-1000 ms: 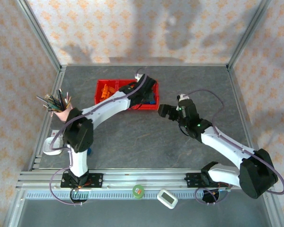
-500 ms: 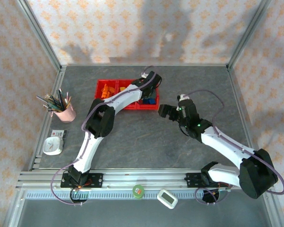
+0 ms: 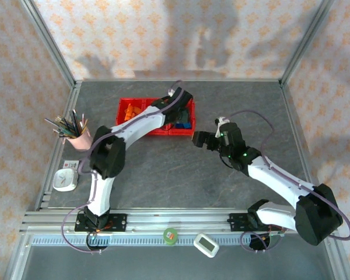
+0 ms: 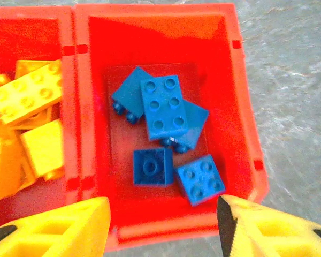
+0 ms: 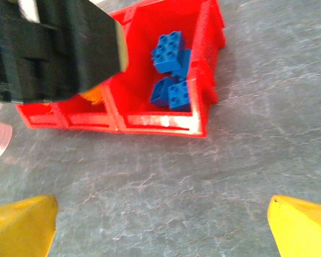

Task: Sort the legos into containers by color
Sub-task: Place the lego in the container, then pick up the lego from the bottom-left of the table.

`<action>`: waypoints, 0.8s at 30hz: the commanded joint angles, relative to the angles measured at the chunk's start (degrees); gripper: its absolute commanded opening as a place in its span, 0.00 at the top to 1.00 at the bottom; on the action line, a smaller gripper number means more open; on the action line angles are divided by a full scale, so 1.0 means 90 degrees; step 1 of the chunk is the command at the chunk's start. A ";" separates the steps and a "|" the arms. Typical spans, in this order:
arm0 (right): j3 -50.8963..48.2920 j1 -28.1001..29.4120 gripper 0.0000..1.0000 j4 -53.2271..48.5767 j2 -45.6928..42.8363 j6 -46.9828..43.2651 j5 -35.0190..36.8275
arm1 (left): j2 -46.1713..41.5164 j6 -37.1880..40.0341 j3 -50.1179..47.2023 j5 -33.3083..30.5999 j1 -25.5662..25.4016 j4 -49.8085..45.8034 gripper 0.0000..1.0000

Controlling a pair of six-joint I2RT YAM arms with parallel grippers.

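Blue legos (image 4: 163, 110) lie in the end bin of the red containers (image 4: 241, 107), beneath the spread, empty left pincer (image 4: 163, 214).

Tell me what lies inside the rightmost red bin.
About five blue legos, loosely piled in the bin. The top brick covers parts of others; anything beneath is hidden.

Both arms — left arm (image 3: 140, 123), right arm (image 3: 277, 178) — wearing white shells, black joints; thin purple cable (image 3: 251, 111) trailing along each; fingers (image 4: 59, 230) showing yellow.

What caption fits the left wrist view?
Open left gripper above the blue legos in the end bin, yellow legos next door.
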 commanded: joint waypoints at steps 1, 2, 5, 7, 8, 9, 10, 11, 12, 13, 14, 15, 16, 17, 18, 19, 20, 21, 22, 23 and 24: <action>0.0263 0.0412 0.00 0.0202 0.0107 -0.0363 -0.0302 | -0.1100 -0.0166 -0.0638 -0.0155 0.0026 0.0264 0.41; 0.0266 0.0570 0.00 0.0305 0.0130 -0.0434 -0.0340 | -0.1389 -0.0220 -0.0889 -0.0176 0.0072 0.0283 0.40; 0.0337 0.1084 0.00 0.0640 0.0517 -0.0627 -0.0424 | -0.2378 -0.0382 -0.1684 -0.0219 0.0239 0.0349 0.39; 0.0318 0.1516 0.00 0.1095 0.0754 -0.0804 -0.0440 | -0.3012 -0.0476 -0.2179 -0.0280 0.0383 0.0353 0.37; 0.0339 0.1750 0.00 0.1318 0.0901 -0.0907 -0.0464 | -0.3328 -0.0524 -0.2420 -0.0275 0.0484 0.0331 0.36; 0.0381 0.1924 0.00 0.1499 0.1078 -0.0966 -0.0475 | -0.3589 -0.0555 -0.2597 -0.0253 0.0564 0.0288 0.35; 0.0421 0.2118 0.00 0.1742 0.1270 -0.1018 -0.0523 | -0.3853 -0.0579 -0.2785 -0.0242 0.0673 0.0211 0.33; 0.0441 0.2267 0.00 0.1997 0.1445 -0.1077 -0.0601 | -0.4076 -0.0600 -0.2922 -0.0228 0.0756 0.0135 0.32; 0.0484 0.2417 0.00 0.2283 0.1663 -0.1142 -0.0670 | -0.4322 -0.0628 -0.3067 -0.0249 0.0850 0.0040 0.31; 0.0582 0.2575 0.00 0.2478 0.1906 -0.1228 -0.0721 | -0.4535 -0.0646 -0.3197 -0.0306 0.0926 -0.0091 0.30; 0.0712 0.2710 0.00 0.2587 0.2133 -0.1331 -0.0755 | -0.4723 -0.0676 -0.3294 -0.0368 0.0980 -0.0204 0.28; 0.0880 0.2867 0.00 0.2652 0.2406 -0.1473 -0.0726 | -0.4928 -0.0685 -0.3392 -0.0445 0.1029 -0.0329 0.26; 0.1089 0.3016 0.00 0.2690 0.2695 -0.1595 -0.0666 | -0.5101 -0.0677 -0.3487 -0.0507 0.1078 -0.0458 0.24; 0.1260 0.3126 0.00 0.2717 0.2933 -0.1701 -0.0666 | -0.5278 -0.0682 -0.3563 -0.0559 0.1119 -0.0575 0.22; 0.1429 0.3258 0.00 0.2763 0.3207 -0.1822 -0.0694 | -0.5449 -0.0687 -0.3649 -0.0617 0.1168 -0.0701 0.20; 0.1600 0.3369 0.00 0.2849 0.3454 -0.1944 -0.0724 | -0.5630 -0.0879 -0.3752 -0.0638 0.1198 -0.0799 0.19; 0.1702 0.3466 0.01 0.2966 0.3653 -0.2046 -0.0777 | -0.5766 -0.0956 -0.3879 -0.0665 0.1214 -0.0871 0.17; 0.1828 0.3554 0.01 0.3090 0.3878 -0.2152 -0.0861 | -0.5967 -0.1108 -0.4058 -0.0700 0.1223 -0.0954 0.15; 0.1997 0.3648 0.01 0.3142 0.4098 -0.2250 -0.0934 | -0.6150 -0.1230 -0.4234 -0.0655 0.1232 -0.1014 0.13; 0.2163 0.3714 0.02 0.3148 0.4287 -0.2350 -0.0976 | -0.6304 -0.1293 -0.4344 -0.0599 0.1233 -0.1069 0.10; 0.2377 0.3806 0.02 0.3126 0.4494 -0.2462 -0.1022 | -0.6469 -0.1388 -0.4437 -0.0592 0.1243 -0.1157 0.07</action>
